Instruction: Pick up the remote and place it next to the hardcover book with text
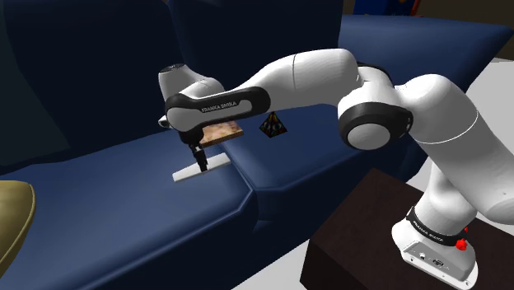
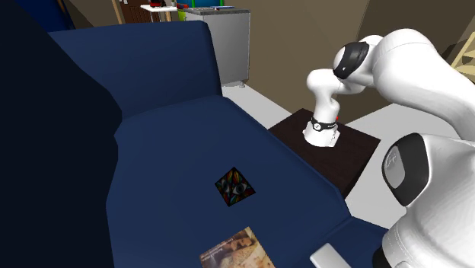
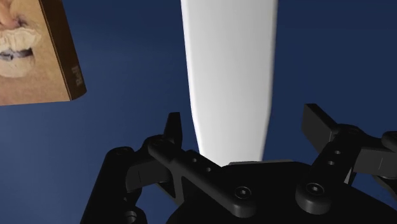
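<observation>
Jaws apart, straddling white remote (image 3: pixel 229 76) at frame centre on sofa (image 3: pixel 337 57), book (image 3: pixel 32 63) upper left; risk: remote sits nearer one finger, so closing may skew it or let it slip.

Navy blue sofa (image 1: pixel 123 194) with a seam between two seat cushions and a tall backrest (image 2: pixel 145 68). Pale grey floor (image 2: pixel 263 99) runs alongside it. Beyond the sofa's end, a grey cabinet (image 2: pixel 228 42) stands before a tan wall (image 2: pixel 304 38). An olive rounded object (image 1: pixel 12 218) lies at the shoulder view's lower left.
</observation>
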Controlling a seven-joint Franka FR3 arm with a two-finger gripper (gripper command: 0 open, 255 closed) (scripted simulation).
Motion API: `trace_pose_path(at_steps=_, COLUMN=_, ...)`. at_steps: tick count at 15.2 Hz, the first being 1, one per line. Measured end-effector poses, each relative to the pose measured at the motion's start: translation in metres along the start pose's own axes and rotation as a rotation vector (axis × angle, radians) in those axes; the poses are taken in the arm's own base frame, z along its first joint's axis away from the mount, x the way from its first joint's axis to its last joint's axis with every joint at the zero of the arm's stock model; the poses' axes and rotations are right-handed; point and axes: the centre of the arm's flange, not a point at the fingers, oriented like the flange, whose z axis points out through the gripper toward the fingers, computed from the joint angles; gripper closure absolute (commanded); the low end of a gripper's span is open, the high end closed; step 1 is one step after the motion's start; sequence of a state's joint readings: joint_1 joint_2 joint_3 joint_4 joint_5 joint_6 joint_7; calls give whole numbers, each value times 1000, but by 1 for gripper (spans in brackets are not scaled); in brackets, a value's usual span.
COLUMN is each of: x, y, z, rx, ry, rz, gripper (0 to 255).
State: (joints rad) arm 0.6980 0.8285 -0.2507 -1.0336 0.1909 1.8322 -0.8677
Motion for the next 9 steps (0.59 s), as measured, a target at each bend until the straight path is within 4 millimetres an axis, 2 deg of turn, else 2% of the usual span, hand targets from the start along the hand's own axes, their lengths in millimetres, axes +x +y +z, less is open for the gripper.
trace_pose_path(at_steps=2, x=1, y=3, z=-25, rx=-1, ry=2, rz=-1, gripper=0)
trace_pose_path(at_steps=3, x=0, y=3, z=-30, rx=-1, ry=2, rz=0, gripper=0)
trace_pose_path(at_steps=9, x=0, y=4, z=-35, rx=0, ry=0, rz=0, gripper=0)
